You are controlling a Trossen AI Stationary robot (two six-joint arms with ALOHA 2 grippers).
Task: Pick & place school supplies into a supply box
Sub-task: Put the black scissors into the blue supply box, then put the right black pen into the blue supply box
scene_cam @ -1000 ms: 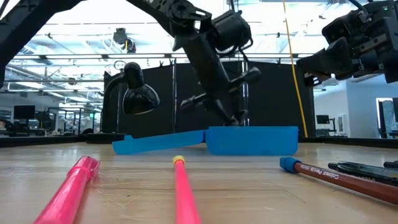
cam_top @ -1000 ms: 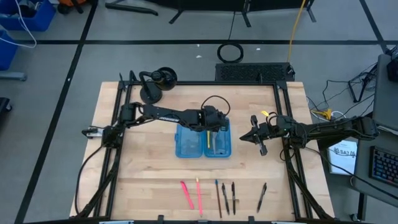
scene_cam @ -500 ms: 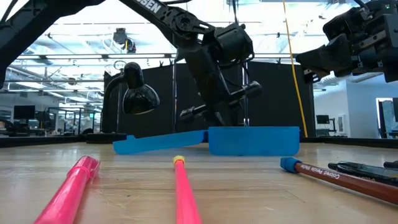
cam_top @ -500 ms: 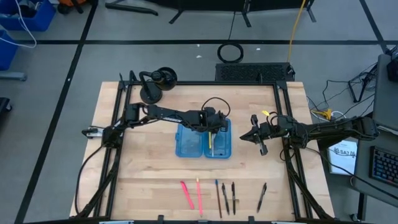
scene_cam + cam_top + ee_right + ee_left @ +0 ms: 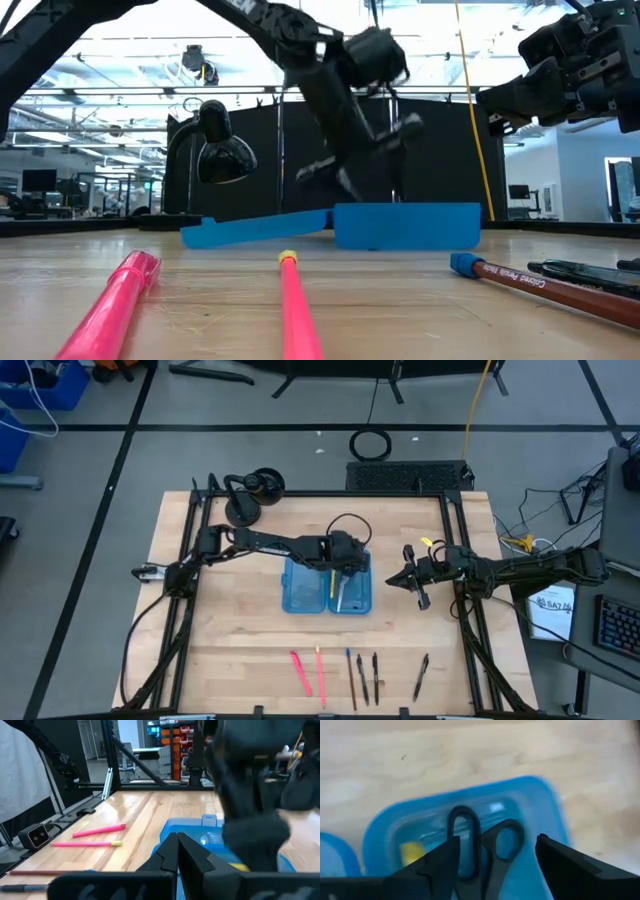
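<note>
Wooden table [image 5: 240,620] carries the open blue box [image 5: 327,584] at its centre, the two halves side by side with their long sides running from the far edge toward the near one. In its right half lie black-handled scissors [image 5: 480,845] and a yellow pencil [image 5: 334,586], both lengthwise along the half; in the left wrist view the scissor handles point away from the camera. The left gripper [image 5: 345,563] hangs over that half with its fingers opening and the scissor handles between them, its arm reaching in from the table's left side, stretched long and low. The right gripper [image 5: 413,582] waits right of the box, fingers closed together. Along the near edge lie two pink markers [image 5: 300,672], a reddish-brown pencil with a blue end [image 5: 351,678] and dark pens [image 5: 370,678], all pointing roughly near to far.
</note>
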